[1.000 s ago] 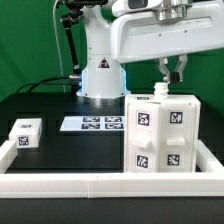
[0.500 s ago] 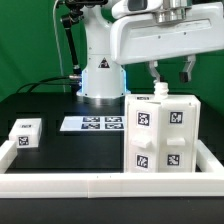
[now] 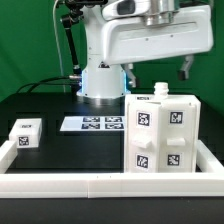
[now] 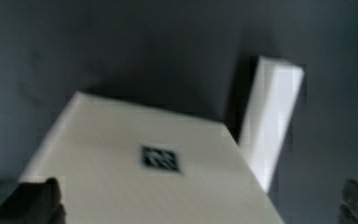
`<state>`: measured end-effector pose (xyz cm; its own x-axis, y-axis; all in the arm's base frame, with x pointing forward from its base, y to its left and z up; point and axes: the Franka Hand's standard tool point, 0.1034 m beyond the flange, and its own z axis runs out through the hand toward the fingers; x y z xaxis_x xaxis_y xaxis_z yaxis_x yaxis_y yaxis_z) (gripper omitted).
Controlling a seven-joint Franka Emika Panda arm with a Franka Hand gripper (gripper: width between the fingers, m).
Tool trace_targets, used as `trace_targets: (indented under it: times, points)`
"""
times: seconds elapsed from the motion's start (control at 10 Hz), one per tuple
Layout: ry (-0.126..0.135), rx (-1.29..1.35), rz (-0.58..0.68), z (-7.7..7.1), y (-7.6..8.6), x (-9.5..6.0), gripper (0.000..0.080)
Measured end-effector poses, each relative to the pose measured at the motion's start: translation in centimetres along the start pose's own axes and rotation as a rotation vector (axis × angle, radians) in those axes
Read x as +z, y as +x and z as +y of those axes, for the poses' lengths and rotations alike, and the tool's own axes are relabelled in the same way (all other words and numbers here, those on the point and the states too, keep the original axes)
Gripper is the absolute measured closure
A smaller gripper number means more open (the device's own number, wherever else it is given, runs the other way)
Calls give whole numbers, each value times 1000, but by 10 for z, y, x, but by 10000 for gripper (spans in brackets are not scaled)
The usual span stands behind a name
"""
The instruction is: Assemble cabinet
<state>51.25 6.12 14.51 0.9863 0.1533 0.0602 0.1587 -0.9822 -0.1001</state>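
Gripper (image 3: 157, 71) recorded with fingers spread wide apart, nothing held, white tagged cabinet (image 3: 160, 135) located just beneath it, small tagged box (image 3: 25, 133) seen well off to one side

Finding: my gripper (image 3: 157, 72) has gone from nearly closed just above the top of the cabinet (image 3: 160, 135) a second ago to spread wide now, the gap growing at each step. One of my fingers (image 3: 186, 68) has edged toward the exterior view's right; the other has shifted well toward its left. My wrist housing has drifted leftward and appears slightly lower, though the angle leaves the descent uncertain.
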Motion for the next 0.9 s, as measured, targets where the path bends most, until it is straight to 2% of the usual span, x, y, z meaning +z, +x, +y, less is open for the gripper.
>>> trace_targets:
  times: [0.3, 0.4, 0.6, 0.9]
  points:
    - [-19, -24, -8, 62, -26, 5, 3]
    - [-31, -17, 11, 70, -29, 10, 2]
    - [-29, -22, 8, 66, -28, 10, 2]
    - [-33, -27, 5, 71, -32, 12, 2]
